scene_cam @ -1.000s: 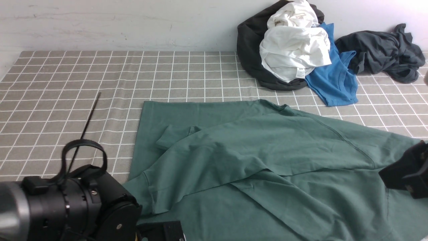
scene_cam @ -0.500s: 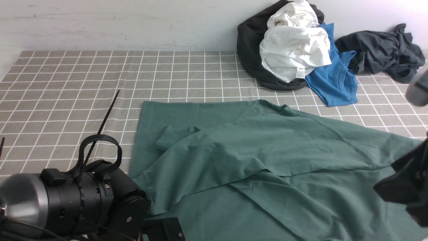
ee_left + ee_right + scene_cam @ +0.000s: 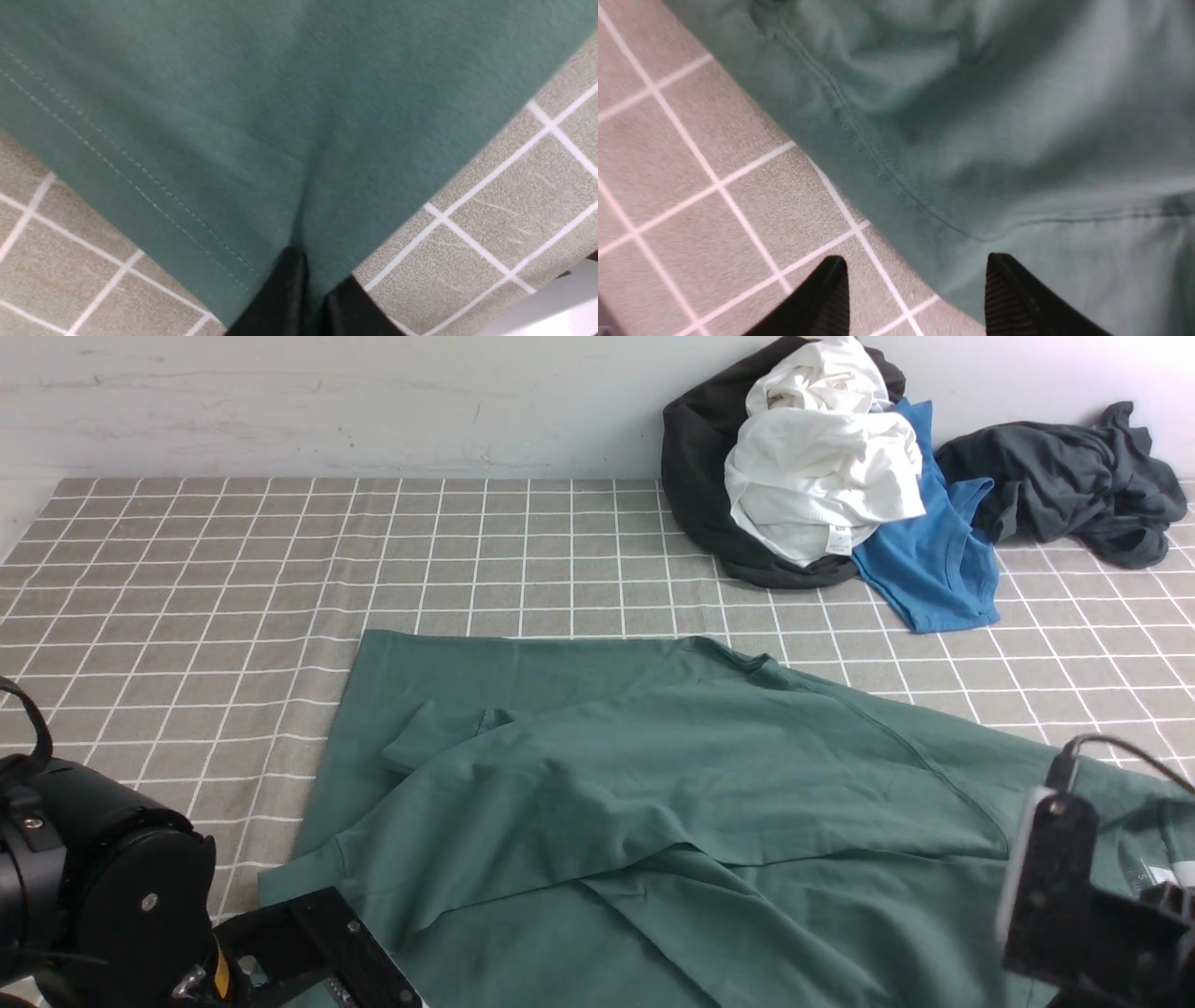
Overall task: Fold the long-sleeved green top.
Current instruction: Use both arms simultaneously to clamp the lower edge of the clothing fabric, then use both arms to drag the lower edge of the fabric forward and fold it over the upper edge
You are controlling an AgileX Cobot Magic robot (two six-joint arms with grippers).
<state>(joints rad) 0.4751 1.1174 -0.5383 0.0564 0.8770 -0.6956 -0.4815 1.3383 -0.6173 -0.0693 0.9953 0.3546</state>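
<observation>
1. The green long-sleeved top [image 3: 709,775] lies spread on the checked cloth [image 3: 233,579] that covers the bench. In my front view it runs from the centre down to 6 o'clock and out past 4 o'clock. It is well apart from the heap at 1 o'clock: a black garment [image 3: 691,476], a white garment [image 3: 822,476], the blue T-shirt [image 3: 934,560] and the dark grey garment [image 3: 1064,476].
2. Done so far, as I read it: one sleeve [image 3: 560,775] is laid across the body, and its cuff [image 3: 429,742] ends toward 9 o'clock. A second layer crosses under it toward 5 o'clock. I cannot tell whether that is the other sleeve.
3. My left fingers [image 3: 289,280] sit at 7 o'clock, clenched on a corner of the top beside the stitched hem [image 3: 140,186]. A crease runs up the fabric from the tips.
4. My right fingers [image 3: 1008,289] are at 4 o'clock, released and part open. One tip is over the checked cloth and the other over the top, with the garment's seamed edge between them. They grasp nothing. A small white label [image 3: 1178,874] shows nearby.
5. Still to do: the body has no fold in it yet. I judge the job less than halfway done. The right side still needs its grasp before both corners can be carried over together.
6. My worry is that lifting with only the left corner pinched would drag the laid sleeve out of place.
</observation>
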